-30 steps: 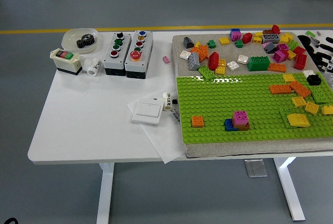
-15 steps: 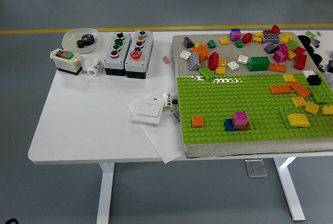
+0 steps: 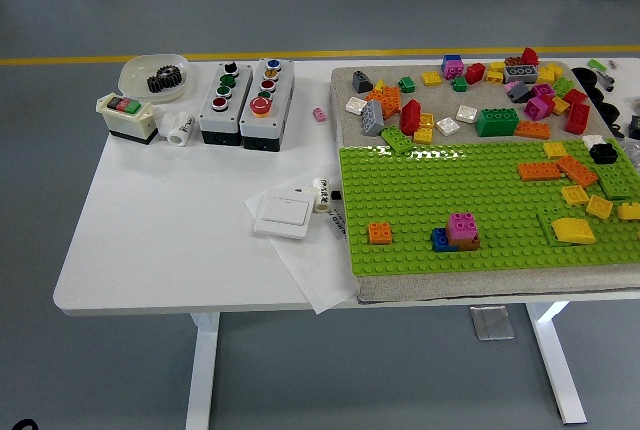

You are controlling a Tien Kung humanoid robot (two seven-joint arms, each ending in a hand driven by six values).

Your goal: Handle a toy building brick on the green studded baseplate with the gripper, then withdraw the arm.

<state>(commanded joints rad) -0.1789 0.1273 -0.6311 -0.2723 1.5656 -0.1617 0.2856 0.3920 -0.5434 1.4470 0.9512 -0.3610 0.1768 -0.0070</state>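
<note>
neither hand is in view, so grip state cannot be told. keep the arm clear of the flat green studded baseplate (image 3: 470, 205) and the small orange square brick (image 3: 380, 233).

The baseplate (image 3: 440, 195) lies on the table's (image 3: 170, 240) right part. Behind it, loose bricks (image 3: 470, 100) are scattered. To its left lies a wall switch (image 3: 283, 215); farther left and behind stand two button boxes (image 3: 245, 100), with a bowl (image 3: 152, 75) beyond them.
</note>
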